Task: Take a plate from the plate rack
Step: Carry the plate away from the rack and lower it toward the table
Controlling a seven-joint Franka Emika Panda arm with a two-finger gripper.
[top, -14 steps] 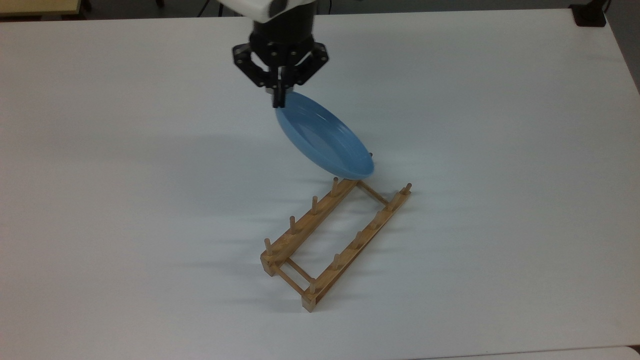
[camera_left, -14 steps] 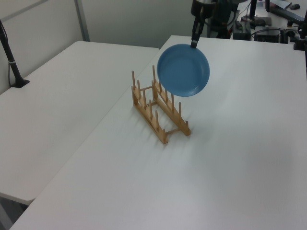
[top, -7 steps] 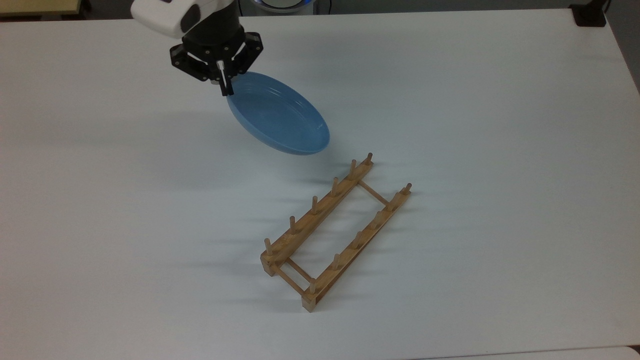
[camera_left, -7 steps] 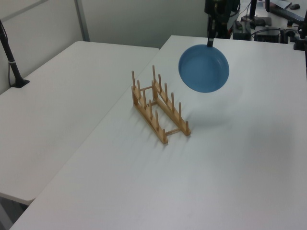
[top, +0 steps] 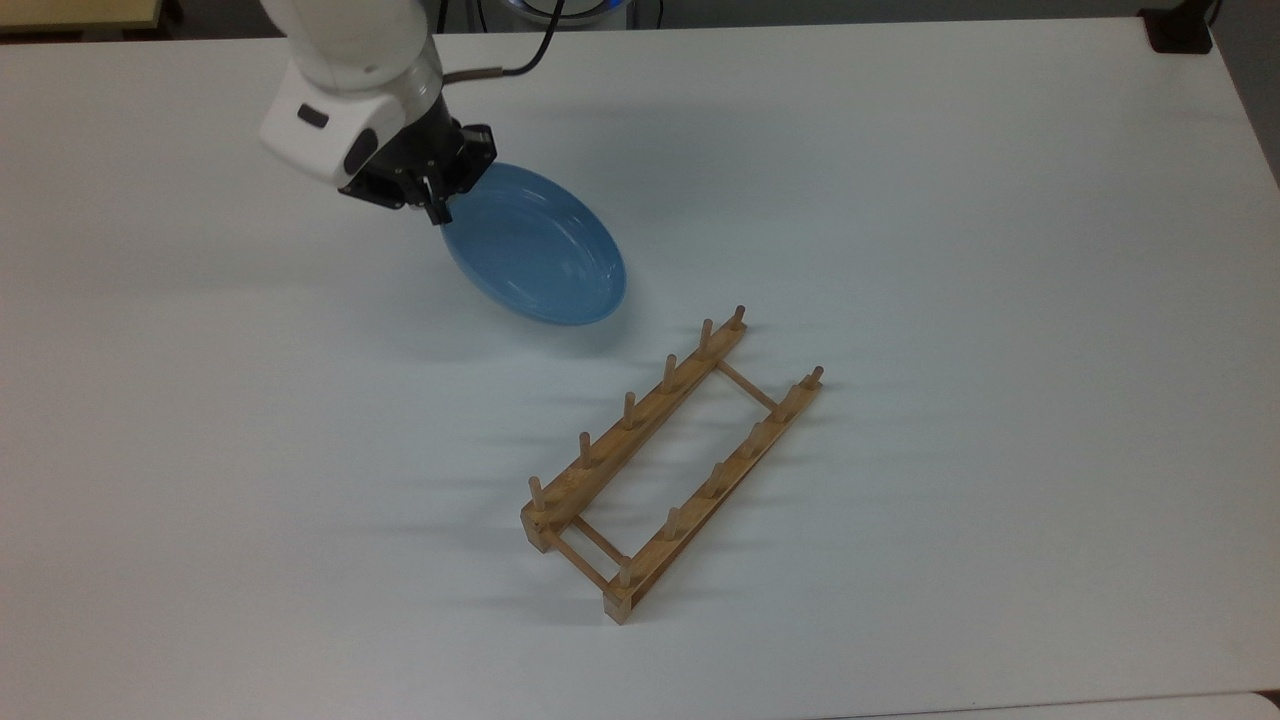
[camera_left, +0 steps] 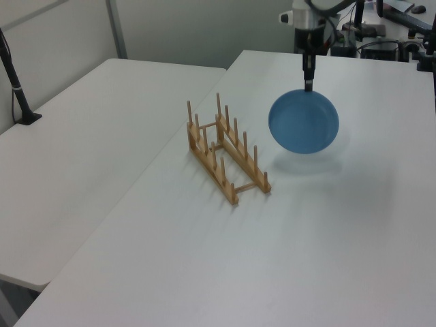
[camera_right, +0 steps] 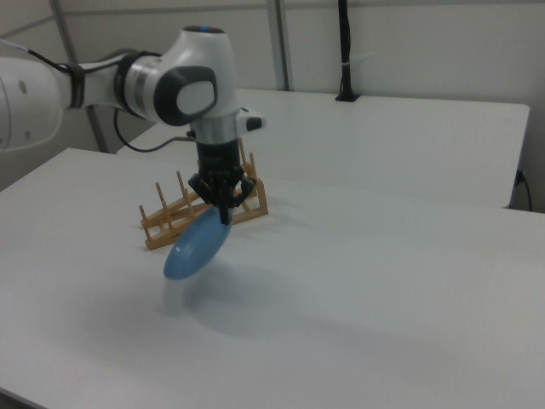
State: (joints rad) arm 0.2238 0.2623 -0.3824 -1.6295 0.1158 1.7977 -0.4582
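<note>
Plate [top: 535, 250]: upper left of centre in the top view, hanging tilted above table [top: 1000, 250]; gripper [top: 437, 207] pinches its rim for carrying. Plate rack [top: 672, 462]: centre, vacated.

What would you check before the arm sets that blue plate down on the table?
1. Grip: gripper shut on the rim of the plate: ok.
2. Plate out of the plate rack, beside it: ok.
3. Plate off the table, a shadow beneath it in the left view: ok.
4. Plate level: not ok, it hangs tilted from the held edge.
5. Bare table under the plate: ok.
6. Grip firmness: cannot tell.
</note>
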